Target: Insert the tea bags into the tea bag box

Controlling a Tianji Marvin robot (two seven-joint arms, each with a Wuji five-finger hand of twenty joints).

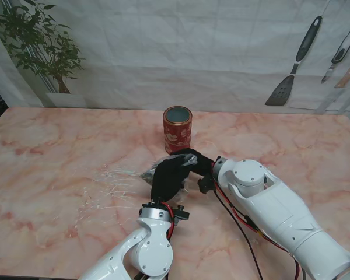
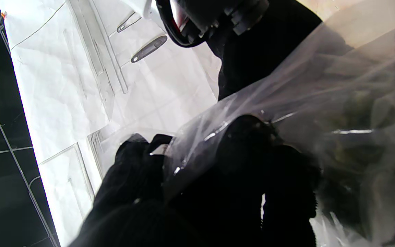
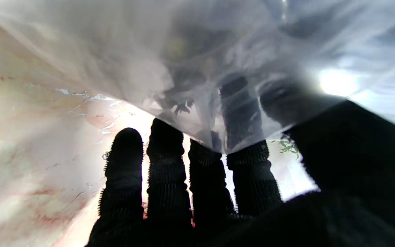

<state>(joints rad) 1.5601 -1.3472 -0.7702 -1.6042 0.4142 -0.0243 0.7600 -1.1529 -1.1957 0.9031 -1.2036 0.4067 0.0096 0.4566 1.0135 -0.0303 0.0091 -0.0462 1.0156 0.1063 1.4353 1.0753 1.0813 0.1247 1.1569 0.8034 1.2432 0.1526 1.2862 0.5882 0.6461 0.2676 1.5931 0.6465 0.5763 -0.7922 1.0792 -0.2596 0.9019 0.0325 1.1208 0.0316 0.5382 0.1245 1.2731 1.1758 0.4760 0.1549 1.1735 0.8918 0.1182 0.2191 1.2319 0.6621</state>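
Pink marble tabletop (image 1: 58, 151), red tea bag box (image 1: 177, 129) open near its far edge. Both hands, left hand (image 1: 166, 178) and right hand (image 1: 192, 162), pinch the clear tea bag pouch (image 1: 157, 169) just before it. Thin film could slip or tear, spilling tea.

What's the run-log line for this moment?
left hand: shut on tea bag pouch | right hand: shut on tea bag pouch | red canister: upright, open, beyond hands | tea not yet in
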